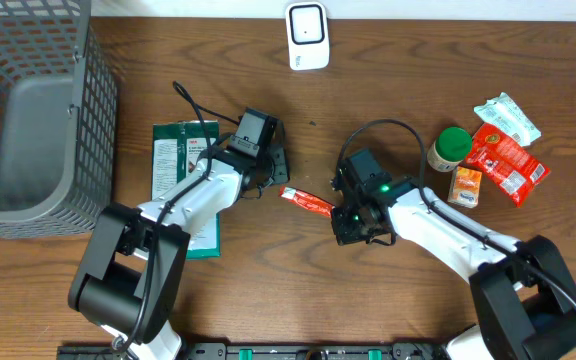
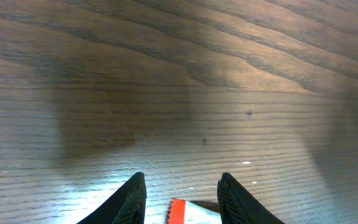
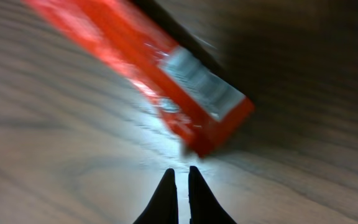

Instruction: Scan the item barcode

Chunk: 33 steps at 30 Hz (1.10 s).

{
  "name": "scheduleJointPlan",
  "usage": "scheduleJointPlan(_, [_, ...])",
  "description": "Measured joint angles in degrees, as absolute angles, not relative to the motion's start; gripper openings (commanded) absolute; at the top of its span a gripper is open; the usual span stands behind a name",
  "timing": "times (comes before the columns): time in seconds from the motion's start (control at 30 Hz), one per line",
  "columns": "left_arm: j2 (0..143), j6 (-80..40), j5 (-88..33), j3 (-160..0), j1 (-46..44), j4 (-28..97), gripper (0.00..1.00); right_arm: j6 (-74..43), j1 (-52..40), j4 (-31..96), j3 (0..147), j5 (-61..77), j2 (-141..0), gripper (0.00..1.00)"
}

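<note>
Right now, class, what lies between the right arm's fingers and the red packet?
Nothing: the right wrist view shows only bare wooden table between the shut fingers and the near end of the red packet.

packet (image 1: pixel 306 202) mid-table | basket (image 1: pixel 93 110) far left | scanner (image 1: pixel 307 36) behind packet | pouches (image 1: pixel 508 160) far right

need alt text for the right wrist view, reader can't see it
A blurred red packet with a white label near its lower end slants across the upper frame above a wooden table. The right hand is at the bottom edge, its two dark tips shut together just short of the packet and holding nothing.
</note>
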<state>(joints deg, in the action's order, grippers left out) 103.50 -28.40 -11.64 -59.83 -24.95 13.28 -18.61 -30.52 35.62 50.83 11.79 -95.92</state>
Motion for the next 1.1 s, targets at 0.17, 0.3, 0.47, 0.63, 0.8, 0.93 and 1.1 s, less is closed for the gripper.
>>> scheduleJointPlan(0.17, [104.31, -28.40, -11.64, -59.83, -26.44, 13.10, 0.39, -20.69, -30.46, 33.26, 50.35, 10.87, -97.71, 0.04])
scheduleJointPlan(0.3, [107.07, -28.29, -11.46, -59.83, -28.40, 14.09, 0.38, -21.21, -30.44, 30.65, 50.41, 10.74, -98.06, 0.04])
scheduleJointPlan(0.47, [107.70, -28.05, -11.42, -61.28, -31.22, 17.12, 0.38, -21.54, -28.99, 26.94, 50.41, 8.86, -98.39, 0.05])
scheduleJointPlan(0.63, [107.68, -28.69, -11.94, -62.37, -32.99, 22.74, 0.38, -22.48, -25.15, 21.85, 50.39, 7.05, -99.02, 0.07])
scheduleJointPlan(0.8, [107.50, -29.78, -15.94, -62.76, -33.06, 27.44, 0.38, -24.53, -22.06, 18.70, 50.37, 6.98, -99.48, 0.13])
scheduleJointPlan(0.93, [107.61, -30.35, -21.34, -62.41, -33.08, 28.88, 0.26, -25.28, -21.93, 17.98, 50.35, 7.51, -99.53, 0.22])
scheduleJointPlan(1.1, [108.47, -30.22, -29.28, -61.87, -33.10, 29.36, 0.25, -25.08, -20.14, 20.34, 50.78, 10.55, -99.53, 0.37])
